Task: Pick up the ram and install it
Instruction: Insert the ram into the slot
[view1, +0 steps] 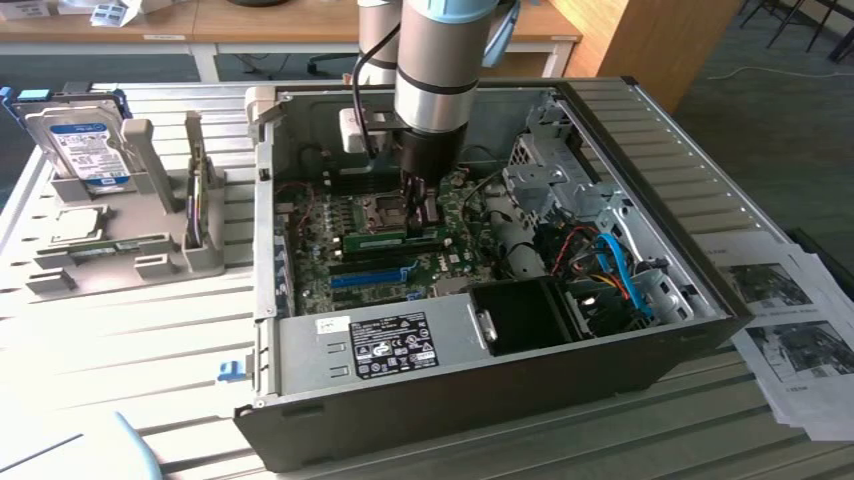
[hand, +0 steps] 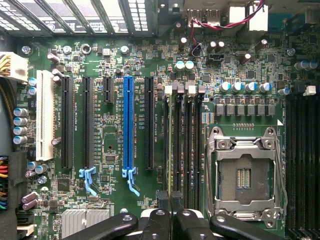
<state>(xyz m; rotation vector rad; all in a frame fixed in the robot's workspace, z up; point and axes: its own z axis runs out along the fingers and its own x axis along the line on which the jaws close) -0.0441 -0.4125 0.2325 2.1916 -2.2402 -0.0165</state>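
Slatted white table (view1: 120, 330) with an open PC case (view1: 694, 190) lying on it. End effector (view1: 424, 220) is down inside the case, pinched shut on the ram (view1: 387, 241). The ram stands edge-up directly beneath it, at the black memory slots (hand: 189, 150). Ram is probably light, stiff, thin and fragile. Best held by the top edge at mid-length, off the chips.

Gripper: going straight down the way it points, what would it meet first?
The gripper would most likely meet the long, thin green ram stick at the black memory slots; whether it already touches is unclear.
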